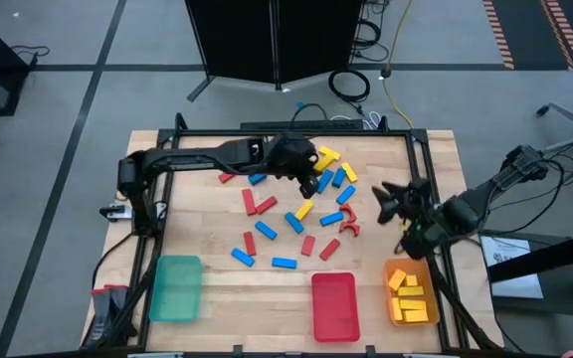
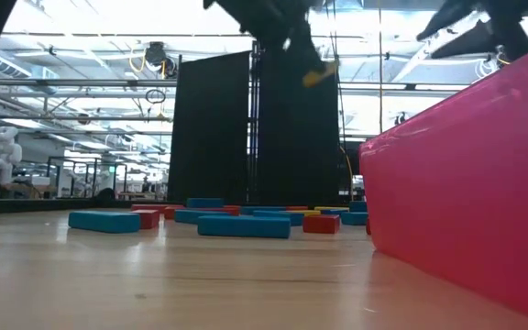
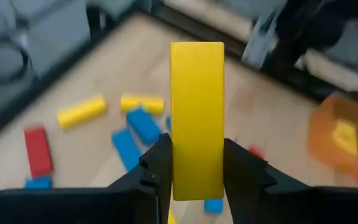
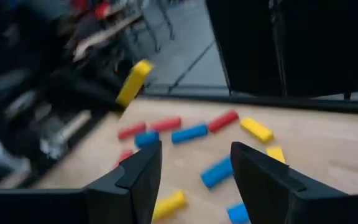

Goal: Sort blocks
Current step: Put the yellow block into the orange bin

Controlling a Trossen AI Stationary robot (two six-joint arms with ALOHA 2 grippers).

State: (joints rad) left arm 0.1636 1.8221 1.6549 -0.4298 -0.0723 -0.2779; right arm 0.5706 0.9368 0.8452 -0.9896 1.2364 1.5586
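Because the yellow block [image 3: 196,118] is pinched only at its lower end between the left gripper [image 3: 196,171] fingers, with most of its length standing clear above them, the likely fault is that it pivots or slides out in transit; a quick swing toward the orange tray [image 1: 411,293] at lower right of the high view could cause that. It might then fall back among the loose blocks [image 1: 296,214] at centre frame. In the left wrist view its long axis runs straight up the picture, in line with the fingers. In the high view this gripper hangs above the upper middle of the table [image 1: 207,288]. The right gripper [image 4: 194,165], empty, fingers parted, waits at right, beyond the orange tray's far side.
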